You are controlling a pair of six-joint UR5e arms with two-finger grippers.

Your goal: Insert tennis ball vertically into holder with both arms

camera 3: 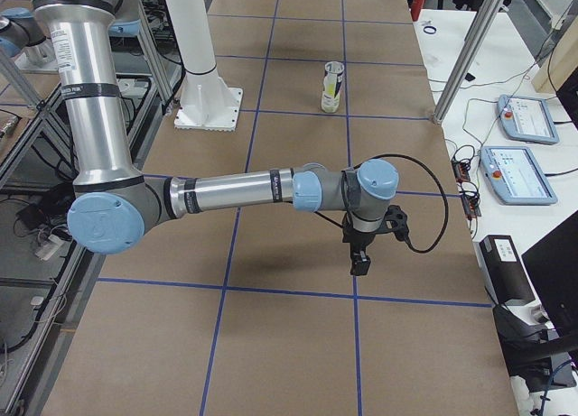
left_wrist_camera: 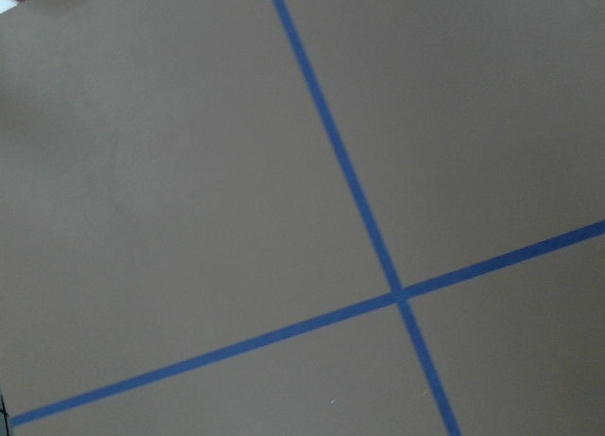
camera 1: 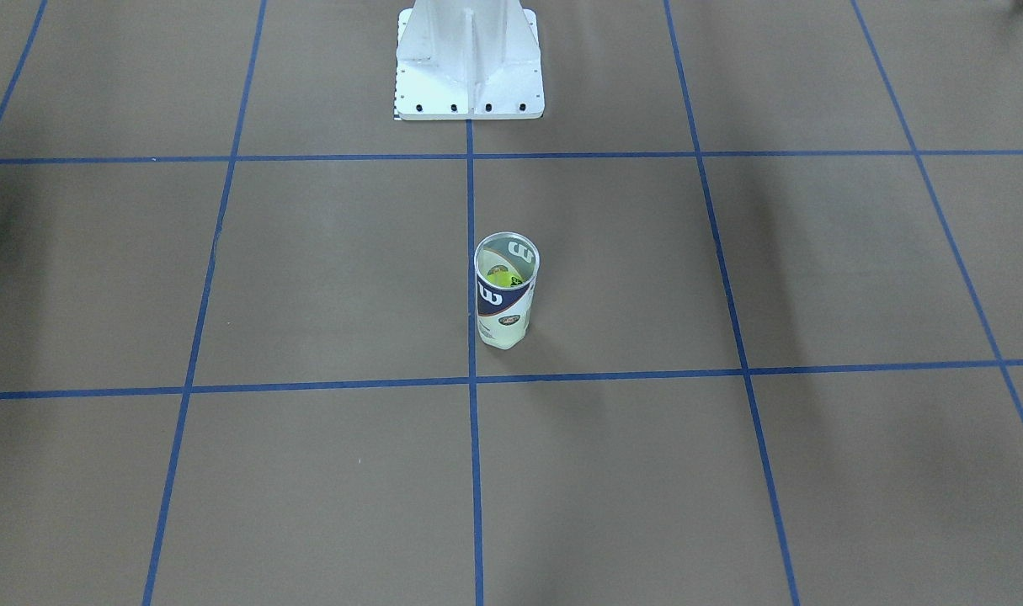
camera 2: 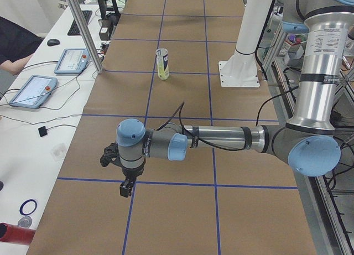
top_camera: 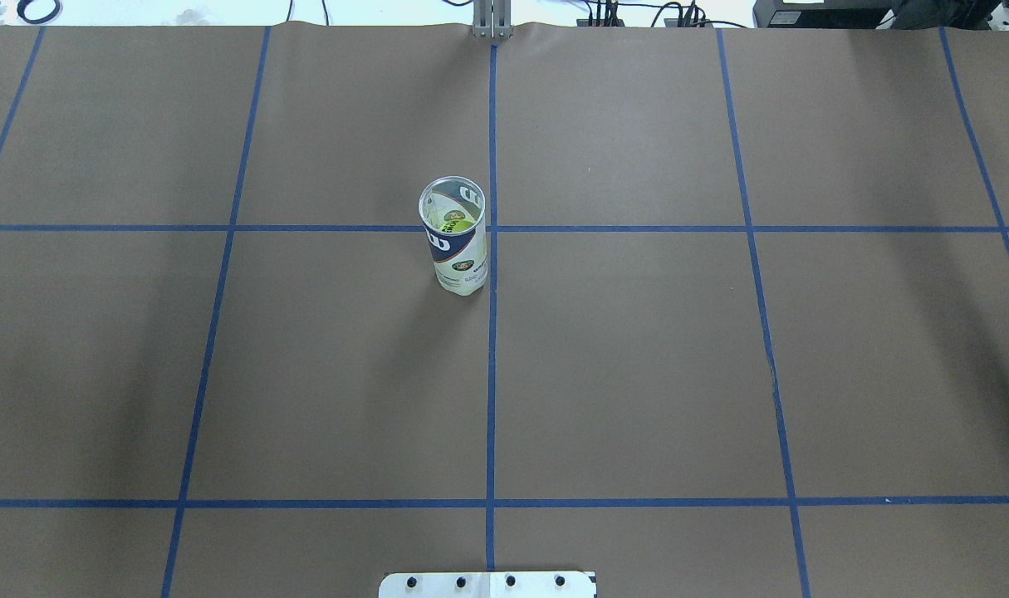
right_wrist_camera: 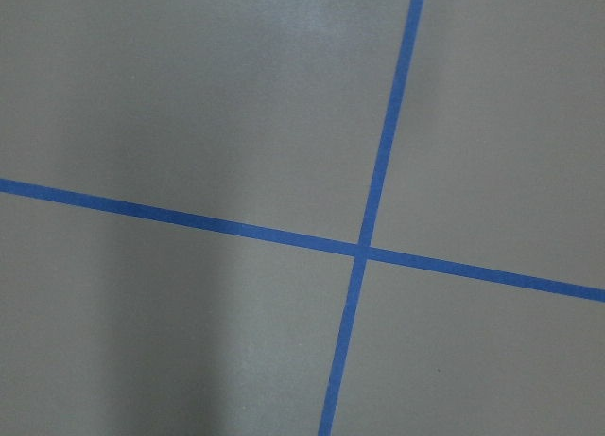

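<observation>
Can upright mid-table with a ball inside, both arms out at the table's ends.

The can (camera 1: 506, 290) stands just beside the centre tape line (camera 1: 471, 194), in front of the white pedestal (camera 1: 469, 63). A yellow-green ball (camera 1: 500, 275) sits inside it, partly masked by the label. The left gripper (camera 2: 126, 187) and right gripper (camera 3: 359, 258) appear only in the side views, hanging above the paper-covered table (top_camera: 637, 374), well apart from the can. They are holding nothing, but whether they are open cannot be told.

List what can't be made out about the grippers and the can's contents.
Left gripper: only in the exterior left view, too small to judge open or shut.
Right gripper: likewise, exterior right view only.
Tennis ball: label of the holder hides most; depth unclear.
Wrist views: only table, no fingers.
</observation>
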